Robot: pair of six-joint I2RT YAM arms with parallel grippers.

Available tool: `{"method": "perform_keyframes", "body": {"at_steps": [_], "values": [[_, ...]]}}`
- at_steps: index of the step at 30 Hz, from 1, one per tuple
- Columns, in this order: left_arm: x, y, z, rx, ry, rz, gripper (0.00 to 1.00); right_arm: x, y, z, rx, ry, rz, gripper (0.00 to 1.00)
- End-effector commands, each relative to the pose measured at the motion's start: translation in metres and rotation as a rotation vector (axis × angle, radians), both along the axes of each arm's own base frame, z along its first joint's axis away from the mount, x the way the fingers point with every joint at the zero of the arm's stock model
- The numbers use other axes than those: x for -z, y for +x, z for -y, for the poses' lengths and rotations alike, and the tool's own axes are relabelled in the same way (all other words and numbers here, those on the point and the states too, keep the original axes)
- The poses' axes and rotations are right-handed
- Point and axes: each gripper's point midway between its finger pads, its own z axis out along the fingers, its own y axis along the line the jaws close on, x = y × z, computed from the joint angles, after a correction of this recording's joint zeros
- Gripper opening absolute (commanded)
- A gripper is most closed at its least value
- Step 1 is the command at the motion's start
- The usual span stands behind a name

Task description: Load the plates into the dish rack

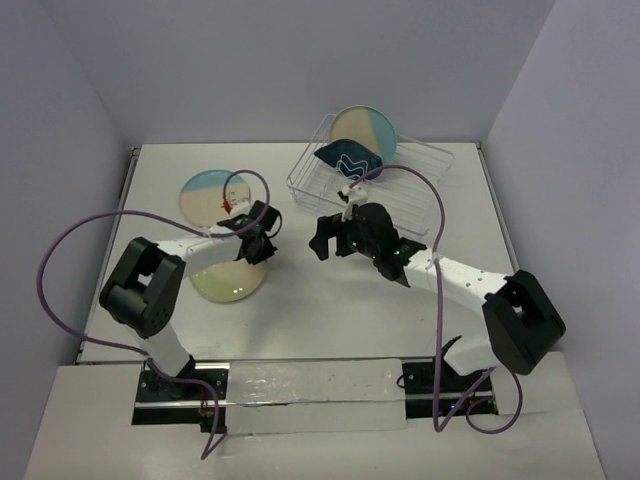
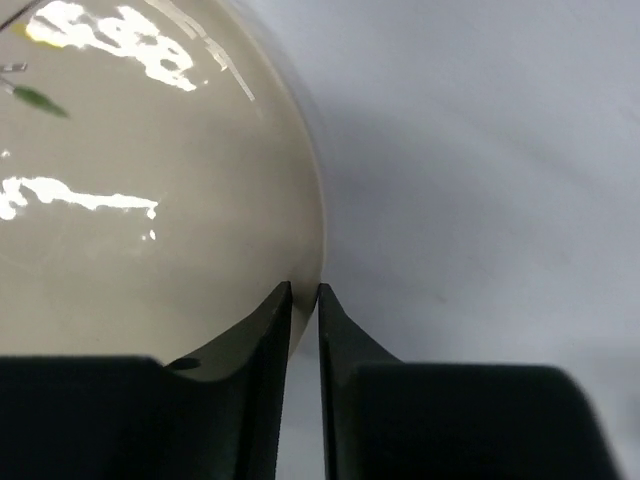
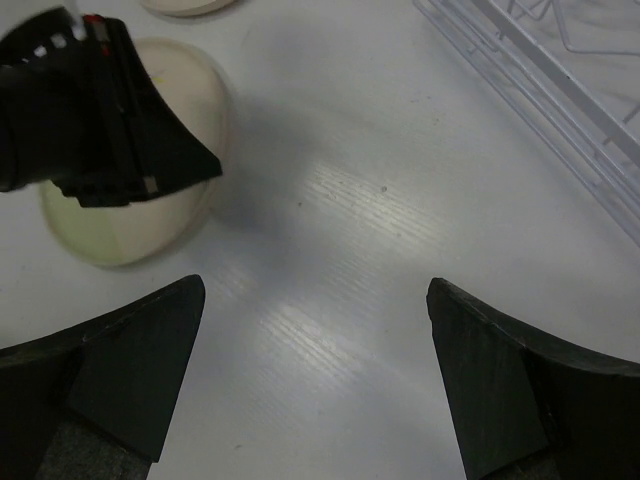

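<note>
A cream and pale green plate (image 1: 228, 281) lies at the left of the table. My left gripper (image 1: 258, 246) is shut on its right rim; in the left wrist view the fingertips (image 2: 304, 292) pinch the edge of the plate (image 2: 150, 200). A cream and light blue plate (image 1: 210, 195) lies flat behind it. The wire dish rack (image 1: 415, 185) stands at the back right, with a second cream and light blue plate (image 1: 362, 130) and a dark blue plate (image 1: 345, 158) upright in it. My right gripper (image 1: 330, 240) is open and empty, its jaws (image 3: 315, 290) wide over bare table.
The right wrist view shows the left gripper (image 3: 100, 110) over the cream and pale green plate (image 3: 130, 230) and the rack's near corner (image 3: 560, 90). Grey walls close in the table on three sides. Purple cables loop from both arms.
</note>
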Motion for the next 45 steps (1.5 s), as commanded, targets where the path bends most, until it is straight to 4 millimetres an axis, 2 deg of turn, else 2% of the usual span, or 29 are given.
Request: {"method": "perform_keyframes", "body": {"at_steps": [1,4,7,10,15,16,17,19,21,26,28,31,32,33,34,35,36,37,38,44,45], "values": [[0.023,-0.049,0.069,0.198,-0.053,-0.171,0.14,-0.031,0.004,0.014,0.079,0.086,0.083,1.00],[0.019,-0.056,0.098,0.274,-0.058,-0.171,0.07,-0.033,0.001,0.032,0.143,0.086,0.101,1.00],[0.022,-0.068,0.116,0.326,-0.063,-0.183,0.07,-0.036,-0.002,0.043,0.177,0.096,0.112,1.00],[0.018,-0.076,0.136,0.385,-0.081,-0.180,0.07,-0.028,-0.007,0.056,0.217,0.094,0.102,1.00],[-0.008,-0.090,0.166,0.495,-0.096,-0.129,0.21,-0.026,-0.011,0.065,0.247,0.104,0.103,1.00],[-0.014,-0.091,0.167,0.501,-0.085,-0.109,0.26,-0.026,-0.011,0.066,0.248,0.102,0.106,1.00],[-0.025,-0.090,0.167,0.500,-0.091,-0.082,0.29,-0.026,-0.010,0.066,0.249,0.099,0.106,1.00],[-0.034,-0.088,0.164,0.491,-0.094,-0.049,0.32,-0.026,-0.011,0.065,0.242,0.095,0.107,1.00],[-0.061,-0.080,0.160,0.475,-0.110,0.031,0.40,-0.026,-0.012,0.062,0.213,0.087,0.105,1.00],[-0.094,-0.059,0.131,0.386,-0.043,0.139,0.52,-0.025,-0.015,0.056,0.178,0.093,0.096,1.00],[-0.106,-0.044,0.108,0.321,-0.061,0.166,0.60,-0.023,-0.015,0.056,0.178,0.091,0.089,1.00],[-0.110,-0.031,0.069,0.206,-0.070,0.189,0.66,-0.012,-0.015,0.052,0.172,0.072,0.055,1.00],[-0.108,-0.027,0.050,0.155,-0.069,0.197,0.70,-0.008,-0.014,0.049,0.165,0.070,0.039,1.00],[-0.094,-0.030,0.035,0.135,-0.057,0.176,0.72,-0.007,-0.013,0.046,0.158,0.068,0.031,1.00],[-0.103,-0.021,0.028,0.104,-0.077,0.207,0.72,-0.001,-0.014,0.044,0.152,0.060,0.016,1.00],[-0.089,-0.021,0.002,0.044,-0.085,0.172,0.69,-0.001,-0.012,0.040,0.148,0.060,0.009,1.00],[-0.077,-0.020,-0.018,0.003,-0.096,0.153,0.61,0.006,-0.011,0.033,0.137,0.042,-0.010,1.00],[-0.079,-0.017,-0.017,0.002,-0.104,0.166,0.61,0.013,-0.012,0.032,0.134,0.027,-0.026,1.00],[-0.059,-0.024,-0.035,-0.038,-0.100,0.131,0.55,0.019,-0.009,0.028,0.133,0.010,-0.039,1.00],[-0.039,-0.021,-0.037,-0.010,-0.117,0.117,0.52,0.039,0.005,0.014,0.141,-0.036,-0.098,1.00],[-0.031,-0.020,-0.040,-0.020,-0.105,0.090,0.52,0.043,0.007,0.012,0.143,-0.041,-0.108,1.00]]}}
